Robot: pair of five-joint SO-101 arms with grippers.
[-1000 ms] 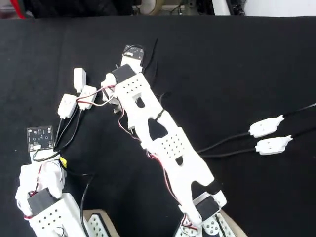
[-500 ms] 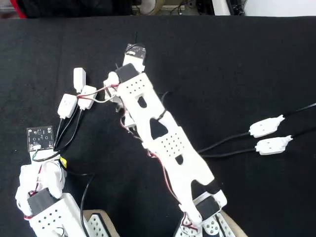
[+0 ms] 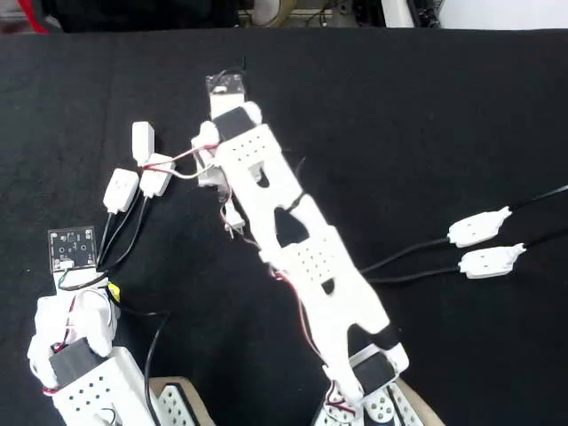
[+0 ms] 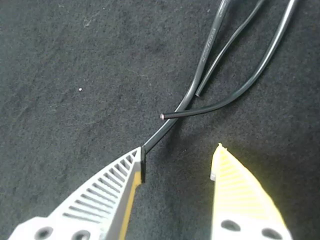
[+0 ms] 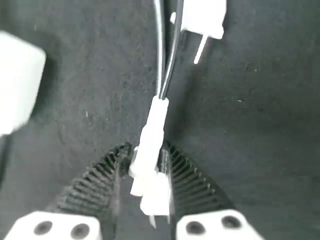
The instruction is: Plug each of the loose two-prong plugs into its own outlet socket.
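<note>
**White plug (image 5: 150,170) caught in my right pincer (image 5: 145,149)**

I am clenching the plug between both fingers, and its black cord (image 5: 162,60) is running out past the tips. My left pincer (image 4: 177,150) is hanging released over loose black cables (image 4: 181,114) on the dark surface (image 4: 75,75), one cable reaching its grey finger.

We record one white two-prong plug (image 5: 152,127) pinched in the right gripper (image 5: 145,150), with its black cord trailing away. A second plug (image 5: 202,17) lies just beyond, prongs bare. At the right of the bench (image 3: 399,115), the farther socket (image 3: 479,227) and the nearer socket (image 3: 491,260), both long and white, lie side by side, each with a plug already in it.
</note>
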